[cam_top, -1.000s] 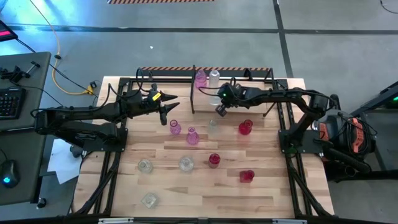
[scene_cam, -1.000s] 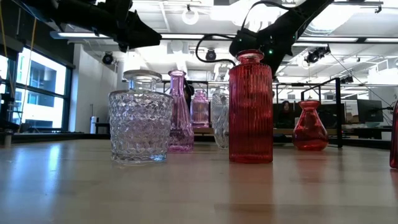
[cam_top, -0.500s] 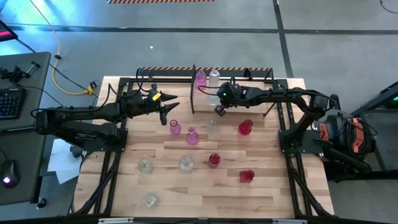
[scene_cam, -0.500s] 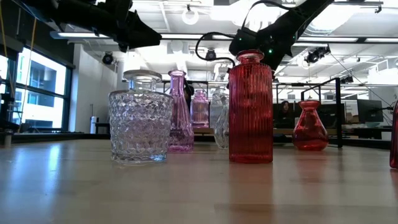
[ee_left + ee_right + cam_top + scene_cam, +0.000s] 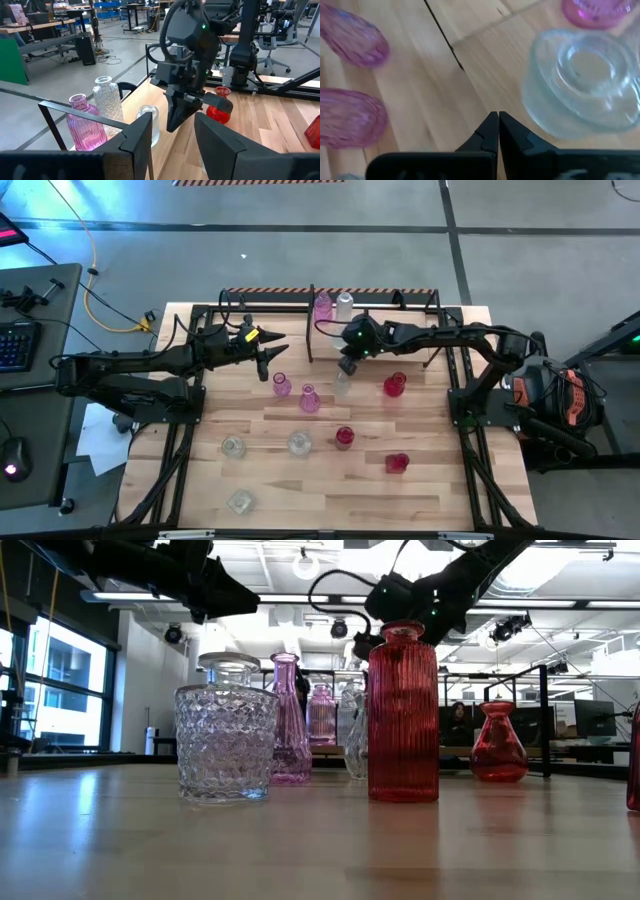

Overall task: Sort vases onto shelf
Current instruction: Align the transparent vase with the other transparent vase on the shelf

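Right end effector (image 5: 348,366), closed, above clear vase (image 5: 343,383).

A: Shelf (image 5: 400,300) status?
B: At the table's far edge; one pink vase (image 5: 322,306) and two clear vases (image 5: 345,305) upright on it.
A: The rest?
B: Upright, scattered on the table: two pink (image 5: 282,385), three red (image 5: 395,385), several clear (image 5: 299,443); one clear vase (image 5: 343,381) near my shut right fingertips (image 5: 496,131).

Premises are an open-plan robotics lab or workshop. Evidence: polished concrete floor (image 5: 300,250) with hazard-striped tape (image 5: 260,182), rows of desks (image 5: 45,27) and office chairs (image 5: 272,37), exposed ceiling lights (image 5: 305,565), a keyboard (image 5: 15,345) beside the wooden table (image 5: 330,490).
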Motion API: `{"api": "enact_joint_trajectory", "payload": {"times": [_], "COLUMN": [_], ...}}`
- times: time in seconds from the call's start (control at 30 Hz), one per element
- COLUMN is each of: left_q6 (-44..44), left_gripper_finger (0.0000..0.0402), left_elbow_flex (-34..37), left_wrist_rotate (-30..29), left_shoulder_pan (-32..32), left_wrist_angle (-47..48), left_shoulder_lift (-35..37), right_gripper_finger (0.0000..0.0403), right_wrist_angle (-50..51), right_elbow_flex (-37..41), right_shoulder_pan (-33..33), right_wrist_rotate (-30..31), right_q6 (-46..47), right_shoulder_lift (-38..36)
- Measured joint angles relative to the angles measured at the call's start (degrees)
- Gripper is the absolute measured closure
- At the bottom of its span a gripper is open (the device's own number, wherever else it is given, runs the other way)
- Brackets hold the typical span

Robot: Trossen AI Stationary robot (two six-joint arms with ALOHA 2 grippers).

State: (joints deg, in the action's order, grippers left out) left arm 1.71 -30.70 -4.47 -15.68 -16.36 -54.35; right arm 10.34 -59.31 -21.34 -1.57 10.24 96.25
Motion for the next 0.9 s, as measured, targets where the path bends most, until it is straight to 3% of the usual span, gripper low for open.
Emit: {"api": "enact_joint_trajectory", "payload": {"times": [0.9], "left_q6": [-0.01], "left_gripper_finger": [0.0261], "left_elbow_flex": [0.00], "left_wrist_rotate": [0.02], "left_shoulder_pan": [0.00], "left_wrist_angle": [0.01], "left_shoulder_lift": [0.00], "right_gripper_finger": [0.0403], "right_wrist_angle": [-5.54], "right_elbow_flex": [0.00], "right_shoulder_pan": [-3.03], "right_wrist_rotate": [4.58], "right_q6": [-2.77], "right_shoulder_lift": [0.00]}}
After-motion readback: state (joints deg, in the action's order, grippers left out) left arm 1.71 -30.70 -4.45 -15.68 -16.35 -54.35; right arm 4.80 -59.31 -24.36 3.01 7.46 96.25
